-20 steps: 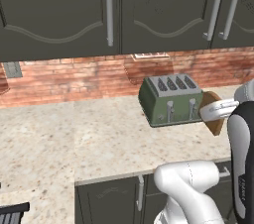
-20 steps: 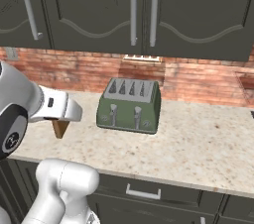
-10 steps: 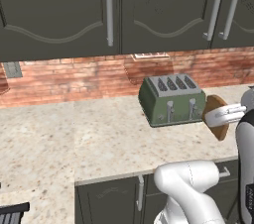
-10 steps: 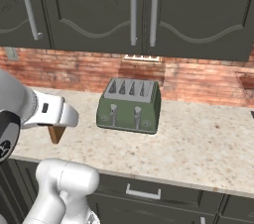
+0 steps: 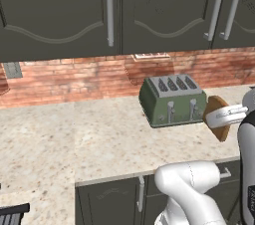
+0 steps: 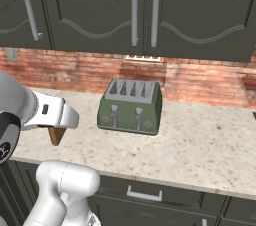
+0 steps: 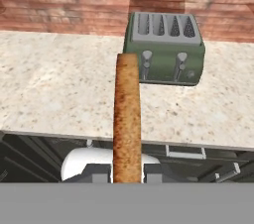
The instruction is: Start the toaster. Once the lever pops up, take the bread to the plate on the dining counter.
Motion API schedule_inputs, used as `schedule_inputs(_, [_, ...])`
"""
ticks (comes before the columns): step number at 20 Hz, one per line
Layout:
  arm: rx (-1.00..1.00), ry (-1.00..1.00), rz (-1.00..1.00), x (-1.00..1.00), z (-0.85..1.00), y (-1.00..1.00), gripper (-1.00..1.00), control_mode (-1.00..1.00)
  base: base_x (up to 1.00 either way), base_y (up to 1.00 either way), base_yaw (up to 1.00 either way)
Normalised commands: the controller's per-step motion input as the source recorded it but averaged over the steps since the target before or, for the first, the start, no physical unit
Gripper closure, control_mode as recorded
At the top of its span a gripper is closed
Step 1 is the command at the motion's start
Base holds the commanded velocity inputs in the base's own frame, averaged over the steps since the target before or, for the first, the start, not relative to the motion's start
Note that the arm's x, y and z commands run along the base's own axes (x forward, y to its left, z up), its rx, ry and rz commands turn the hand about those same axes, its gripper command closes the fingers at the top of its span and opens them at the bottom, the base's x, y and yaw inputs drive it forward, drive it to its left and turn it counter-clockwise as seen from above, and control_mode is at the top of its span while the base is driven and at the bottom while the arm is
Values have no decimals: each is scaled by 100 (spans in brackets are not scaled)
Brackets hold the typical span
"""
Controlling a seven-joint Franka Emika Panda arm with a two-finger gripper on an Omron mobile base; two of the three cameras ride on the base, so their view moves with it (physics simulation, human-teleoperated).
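Bread (image 7: 127,119) clamped edge-on between the fingers of the gripper (image 7: 127,171), seen in the hand view as a tall brown strip rising from the bottom toward the toaster (image 7: 165,49); in the left base view a brown slice (image 5: 218,124) poking out beside the white hand, just off the toaster's (image 5: 173,99) lever end and apart from it; in the right base view only a brown corner (image 6: 56,135) hanging below the hand, held above the front part of the wall counter (image 6: 200,145). Fingers closed on the slice, gripped well above its lower end. Toaster standing on the speckled stone top against the brick backsplash (image 5: 74,77), slots apparently empty, two pale levers (image 7: 146,55) on its front face. Judged from this: toasting finished and the slice already lifted out, so first half done; carrying to the plate on the dining counter left, with neither of them to be seen in these pictures. Probably a turn or a drive away from this wall counter needed next. Arm bent back from the base, forearm raised and roughly level, hand pulled clear of the toaster toward the counter's front edge, camera looking down across the counter and the dark cabinet fronts (image 7: 198,161) below.
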Motion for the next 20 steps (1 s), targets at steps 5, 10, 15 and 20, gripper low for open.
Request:
schedule_inputs(5, [0,0,-1,0,0,0,100,-100,0,0,0])
schedule_inputs(10, [0,0,-6,0,0,-1,100,-100,0,0,0])
schedule_inputs(15, [0,0,-12,0,0,-8,100,-100,0,0,0])
schedule_inputs(20, [0,0,-8,0,0,-15,100,-100,0,0,0])
